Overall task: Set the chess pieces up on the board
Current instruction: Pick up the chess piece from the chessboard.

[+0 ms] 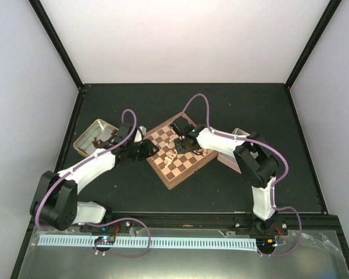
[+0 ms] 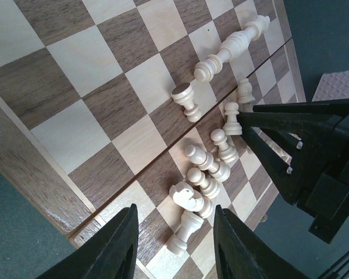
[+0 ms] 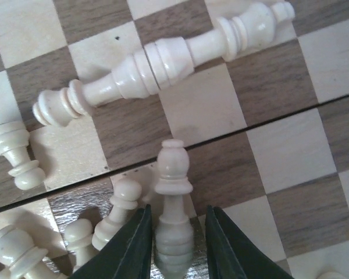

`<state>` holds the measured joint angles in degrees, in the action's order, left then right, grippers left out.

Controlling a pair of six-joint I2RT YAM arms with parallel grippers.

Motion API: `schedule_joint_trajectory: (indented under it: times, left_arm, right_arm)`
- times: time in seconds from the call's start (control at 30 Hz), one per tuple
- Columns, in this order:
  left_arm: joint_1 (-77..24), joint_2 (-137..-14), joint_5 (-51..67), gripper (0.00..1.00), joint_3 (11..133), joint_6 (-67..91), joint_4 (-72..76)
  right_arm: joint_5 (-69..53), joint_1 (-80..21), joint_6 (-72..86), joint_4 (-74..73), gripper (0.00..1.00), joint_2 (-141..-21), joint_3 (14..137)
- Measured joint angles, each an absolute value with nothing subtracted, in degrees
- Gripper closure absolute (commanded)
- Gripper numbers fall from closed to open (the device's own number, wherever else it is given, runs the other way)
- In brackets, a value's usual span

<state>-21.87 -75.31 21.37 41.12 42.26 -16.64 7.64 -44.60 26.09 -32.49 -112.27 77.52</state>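
On checkered wooden board (image 2: 104, 64), turned cream pieces (image 2: 205, 182)

No text, label, brand, number or sign is legible in any of my views. The board (image 1: 177, 171) and the chess pieces (image 3: 163, 61) show plain wood only. The pale strip (image 1: 163, 241) along the near edge carries a row of fine marks, too small for me to read.

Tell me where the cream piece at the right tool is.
Right wrist view, bottom centre: the cream piece sits between the fingers of the right tool, its head at the fold line of the chessboard, cream pawns just to its left.
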Motion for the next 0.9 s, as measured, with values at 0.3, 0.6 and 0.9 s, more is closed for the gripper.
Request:
schedule_joint_trajectory:
  times: [0.3, 0.6, 0.9]
  left_arm:
    - [-21.9, -74.8, 21.5, 0.62, 41.1, 42.3, -16.6]
    - [-21.9, -70.3, 24.2, 0.50, 41.1, 43.9, -11.2]
    - [-21.9, -70.4, 34.1, 0.42, 41.1, 46.3, -0.1]
  right_arm:
    - [7.7, -44.6, 25.0, -28.9, 0.89, -112.4, 77.0]
    - [2.2, -44.6, 18.0, -15.3, 0.89, -100.0, 67.7]
    - [-12.3, -44.6, 10.7, -0.6, 0.89, -88.7, 57.0]
